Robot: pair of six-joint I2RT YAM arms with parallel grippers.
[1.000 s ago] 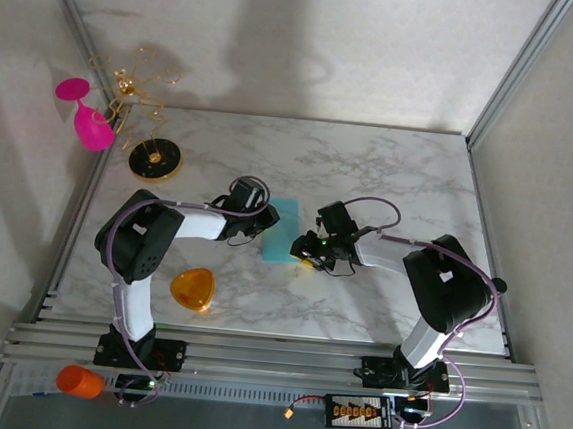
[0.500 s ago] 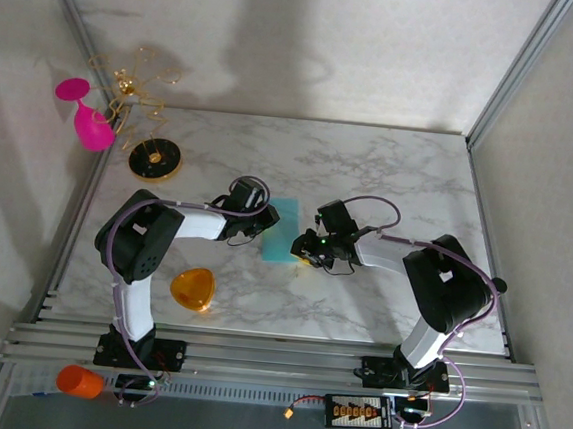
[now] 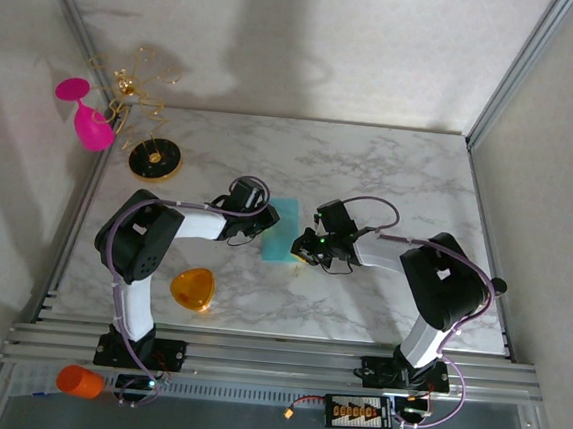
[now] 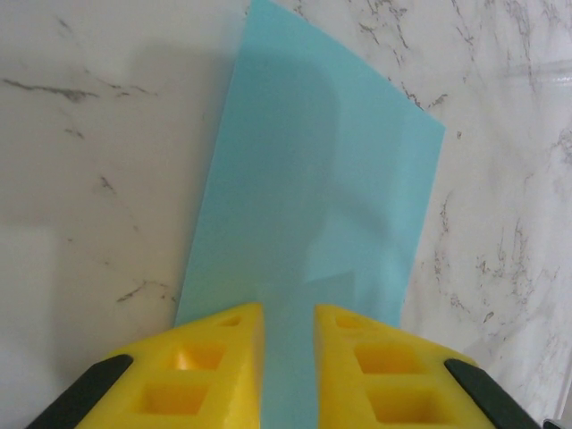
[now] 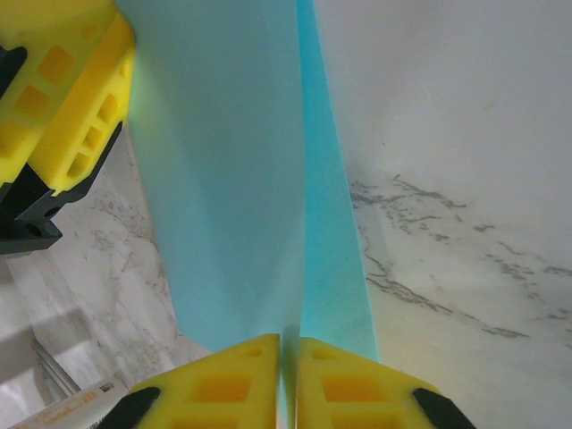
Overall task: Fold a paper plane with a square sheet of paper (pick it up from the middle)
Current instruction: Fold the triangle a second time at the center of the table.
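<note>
Thin teal sheet held between both arms, mid-worktop

The left fingers stand slightly apart over one edge of the square sheet of paper on the worktop. The right fingers are clamped on its opposite, lifted edge. The sheet looks light, limp and easily creased, so pinch gently mid-edge.

Right jaws now tight on sheet

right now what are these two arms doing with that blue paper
Both arms are working on the teal sheet of paper in the middle of the marble table. The right gripper is shut on its right edge, apparently raising that side into a flap. The left gripper sits at the opposite edge with its jaws slightly apart, seemingly pinning the sheet down. It is not a plane yet.
</note>
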